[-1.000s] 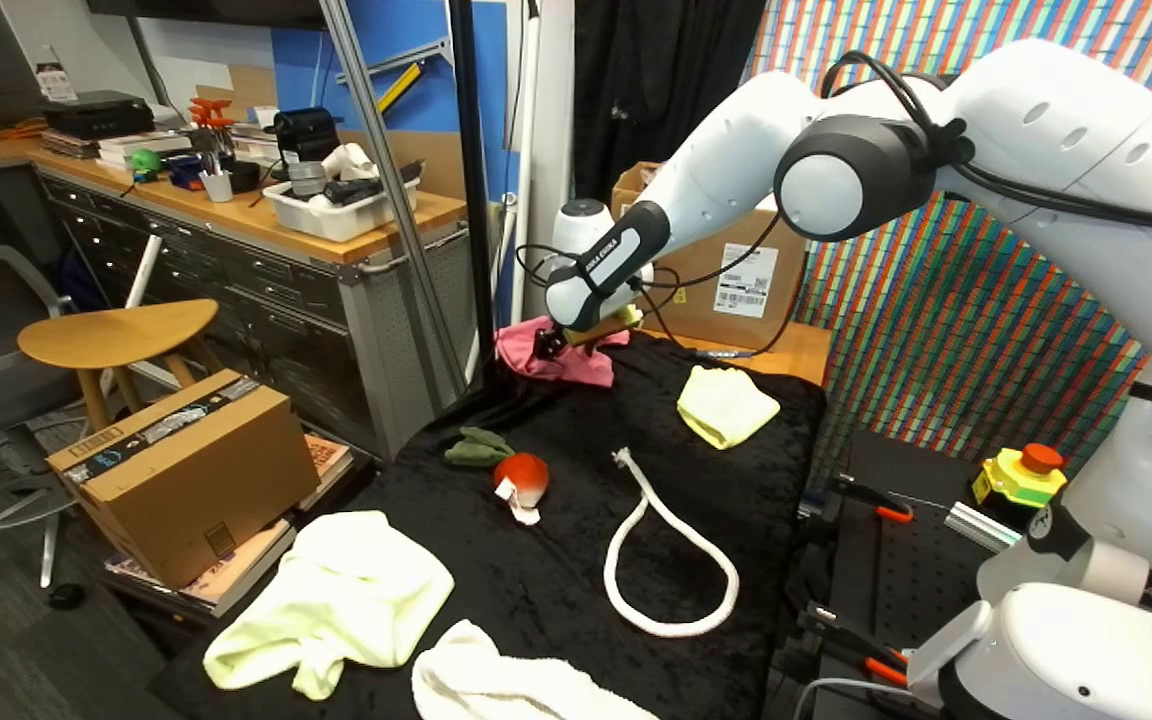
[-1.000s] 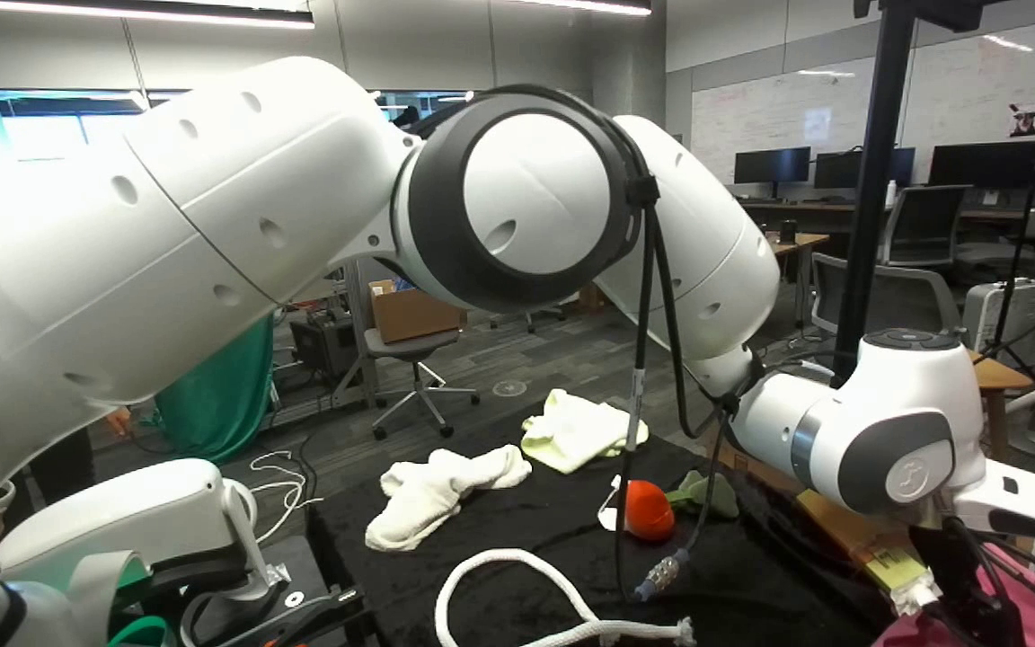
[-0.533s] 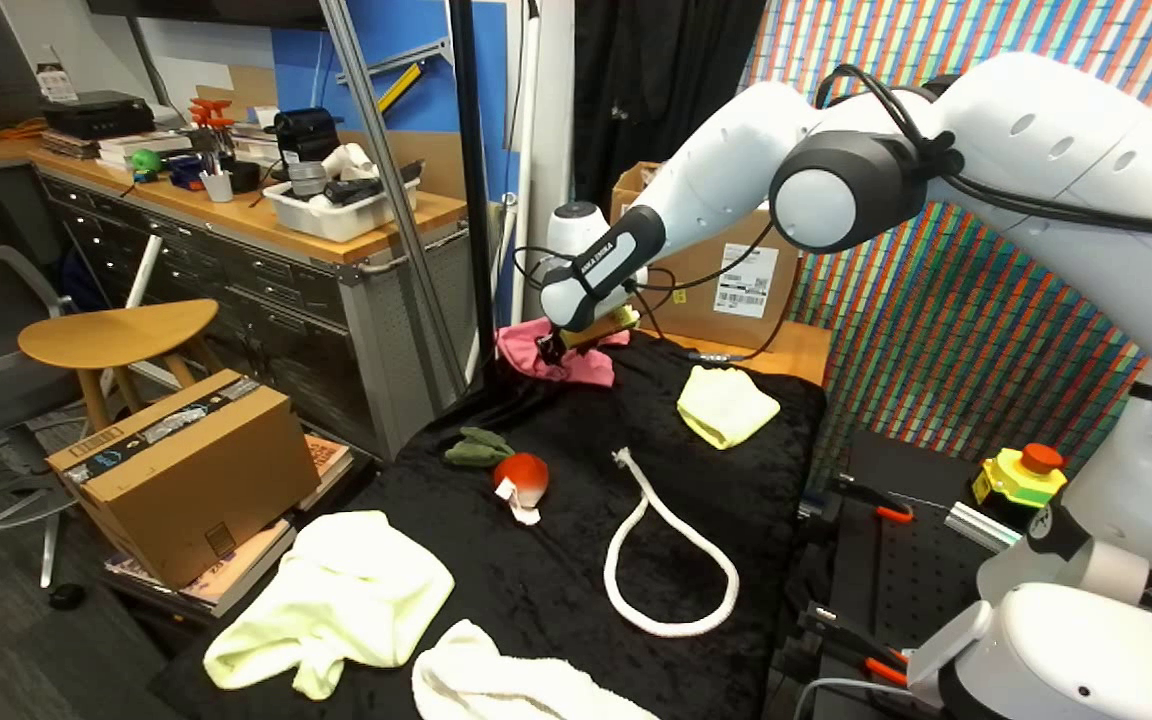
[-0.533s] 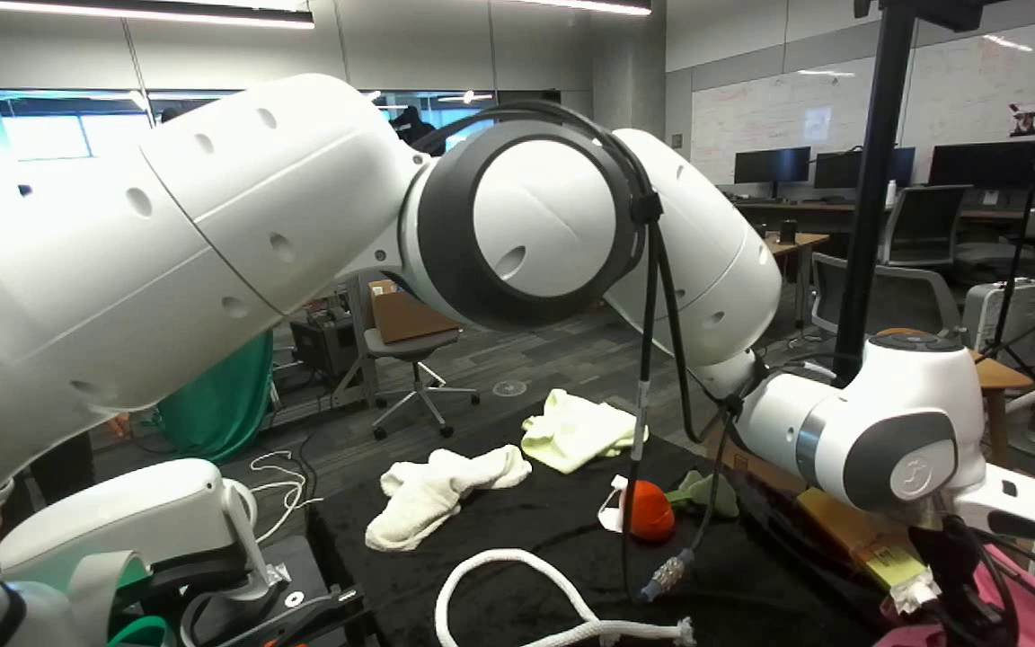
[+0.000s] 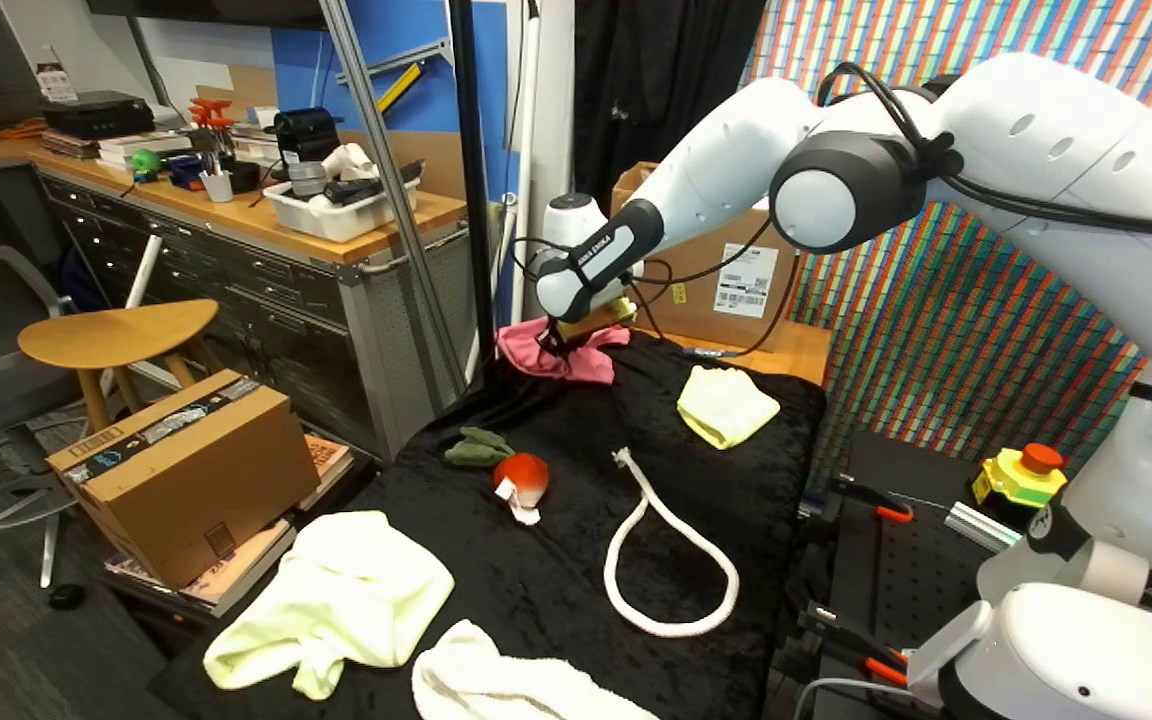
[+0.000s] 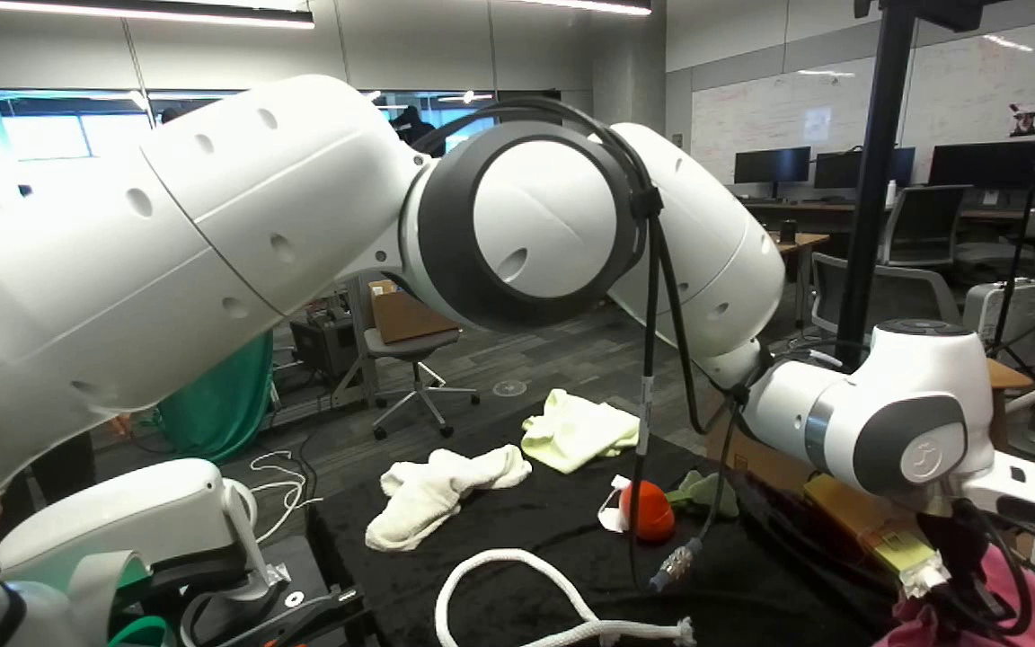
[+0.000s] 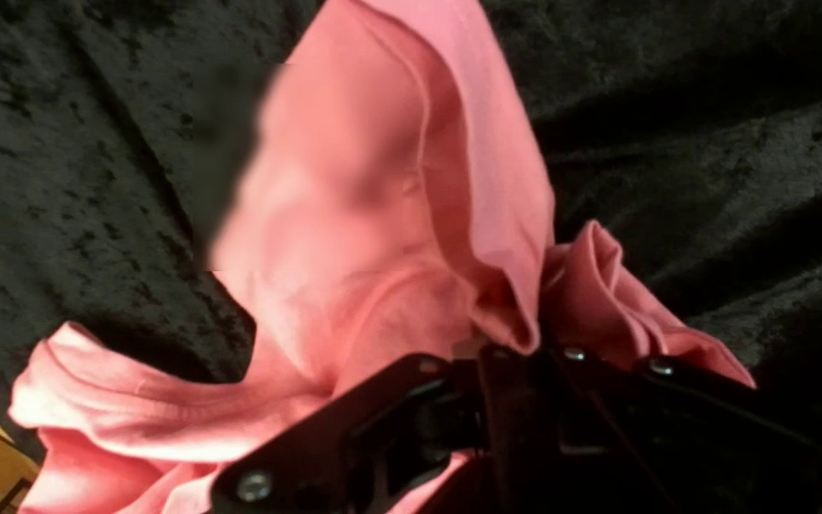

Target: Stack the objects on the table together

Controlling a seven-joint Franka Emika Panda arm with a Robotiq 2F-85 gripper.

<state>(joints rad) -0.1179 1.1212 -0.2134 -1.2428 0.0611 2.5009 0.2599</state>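
In an exterior view, from the left, the black-draped bench (image 5: 566,570) bears a pale yellow cloth (image 5: 336,590), a small red-and-white item (image 5: 523,474) and a white towel (image 5: 511,688). At its far end the jaws are clenched on the pink cloth (image 5: 583,366), the rest lying on the bench. Farther right are a white rope loop (image 5: 671,629) and a small yellow cloth (image 5: 726,407).

The fingers (image 5: 549,343) sit at the pink cloth (image 5: 588,368) — the white rope loop (image 5: 671,629) lies well apart.
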